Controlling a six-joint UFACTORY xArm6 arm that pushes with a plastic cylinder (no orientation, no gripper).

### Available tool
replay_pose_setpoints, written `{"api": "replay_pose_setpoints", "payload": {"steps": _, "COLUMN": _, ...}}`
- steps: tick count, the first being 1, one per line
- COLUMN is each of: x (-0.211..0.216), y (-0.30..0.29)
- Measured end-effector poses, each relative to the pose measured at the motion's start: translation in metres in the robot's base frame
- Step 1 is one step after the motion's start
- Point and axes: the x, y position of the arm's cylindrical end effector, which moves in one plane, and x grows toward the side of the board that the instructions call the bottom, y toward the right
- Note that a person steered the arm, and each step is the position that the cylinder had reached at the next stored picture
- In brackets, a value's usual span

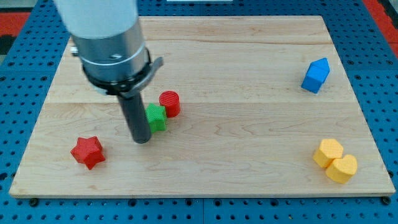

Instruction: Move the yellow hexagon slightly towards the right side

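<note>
Blue pegboard surrounds the pale wooden bench [249,74] you are looking at. Count seven blocks on it: two red, two yellow, one green, two blue. You have a red star [87,152] near the view's bottom left, and a red cylinder [170,103] touching the green block [155,117], whose shape the rod partly hides. Your yellow hexagon [328,153] sits near the view's bottom right, touching a second yellow block [342,168], perhaps heart-shaped, though that is hard to tell. A blue cube and a blue triangle stand touching at the right. No claw shows; my tip [142,140] rests just left of the green block, well apart from the hexagon. The arm's top is cut off.
</note>
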Motion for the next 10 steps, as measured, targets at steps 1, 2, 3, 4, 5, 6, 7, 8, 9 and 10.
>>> {"api": "replay_pose_setpoints", "payload": {"steps": 1, "x": -0.021, "y": 0.006}}
{"api": "replay_pose_setpoints", "payload": {"steps": 2, "x": -0.057, "y": 0.042}}
{"api": "replay_pose_setpoints", "payload": {"steps": 3, "x": -0.071, "y": 0.095}}
{"api": "replay_pose_setpoints", "payload": {"steps": 4, "x": -0.016, "y": 0.154}}
{"api": "replay_pose_setpoints", "payload": {"steps": 5, "x": 0.035, "y": 0.188}}
{"api": "replay_pose_setpoints", "payload": {"steps": 6, "x": 0.047, "y": 0.227}}
{"api": "replay_pose_setpoints", "payload": {"steps": 7, "x": 0.068, "y": 0.271}}
{"api": "replay_pose_setpoints", "payload": {"steps": 8, "x": 0.097, "y": 0.271}}
{"api": "replay_pose_setpoints", "payload": {"steps": 9, "x": 0.099, "y": 0.297}}
{"api": "replay_pose_setpoints", "payload": {"steps": 10, "x": 0.099, "y": 0.317}}
